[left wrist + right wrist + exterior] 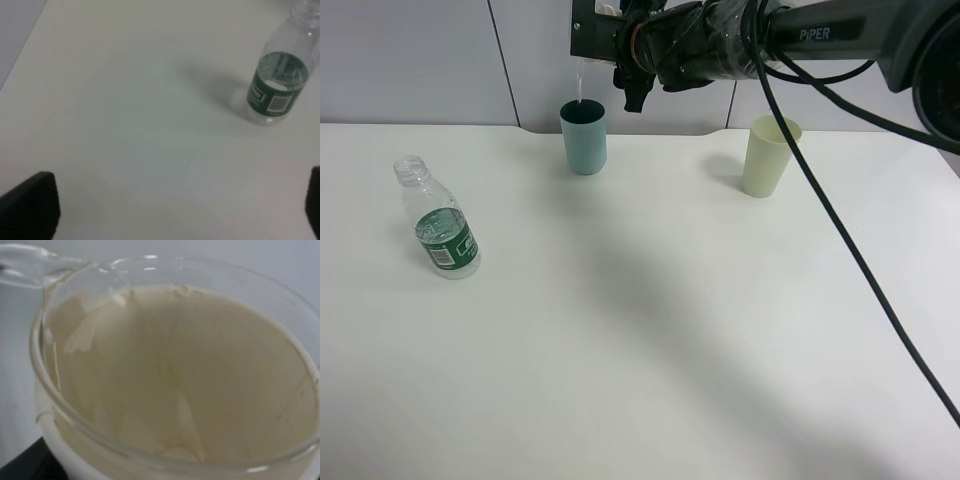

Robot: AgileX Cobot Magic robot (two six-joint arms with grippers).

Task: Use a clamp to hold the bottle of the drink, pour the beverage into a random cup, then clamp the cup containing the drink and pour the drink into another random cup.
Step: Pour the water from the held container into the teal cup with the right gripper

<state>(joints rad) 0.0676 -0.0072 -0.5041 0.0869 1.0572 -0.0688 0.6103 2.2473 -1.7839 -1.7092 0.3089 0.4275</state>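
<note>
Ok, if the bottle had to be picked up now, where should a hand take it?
Probably grip the bottle round its green label, coming in level from the near-left side with the open left hand. It stands upright and uncapped, and the middle is straight, unlike the ribbed neck.

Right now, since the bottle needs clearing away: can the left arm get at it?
Probably yes: the left pincer is open, the bottle stands upright ahead of it, and nothing stands between them on the table.

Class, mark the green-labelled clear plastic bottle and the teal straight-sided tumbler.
green-labelled clear plastic bottle (pixel 446 241), high exterior view, on its label.
teal straight-sided tumbler (pixel 586 146), high exterior view, on its outer wall.
</note>
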